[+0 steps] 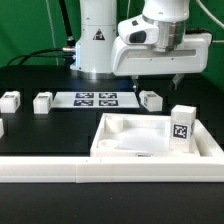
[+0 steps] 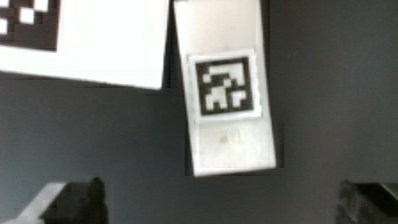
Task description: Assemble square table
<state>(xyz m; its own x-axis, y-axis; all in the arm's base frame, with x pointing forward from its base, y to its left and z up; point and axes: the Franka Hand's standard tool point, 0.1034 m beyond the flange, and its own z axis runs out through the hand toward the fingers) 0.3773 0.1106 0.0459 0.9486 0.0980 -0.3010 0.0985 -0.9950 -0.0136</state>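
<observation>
The square table's white slab (image 1: 135,142) lies at the exterior view's right front, rim up. One tagged leg (image 1: 182,126) stands upright at its right side. Another white leg (image 1: 150,99) lies on the black table just right of the marker board (image 1: 95,99). My gripper (image 1: 155,80) hangs open directly above that leg, clear of it. In the wrist view the same leg (image 2: 228,100) shows its tag, lying lengthwise between and ahead of the open gripper (image 2: 221,205), whose dark fingertips (image 2: 71,205) touch nothing.
Two more legs (image 1: 42,102) (image 1: 10,100) lie left of the marker board, and a further white piece (image 1: 1,127) pokes in at the left edge. A long white border wall (image 1: 60,170) runs along the front. The robot's base (image 1: 95,45) stands behind.
</observation>
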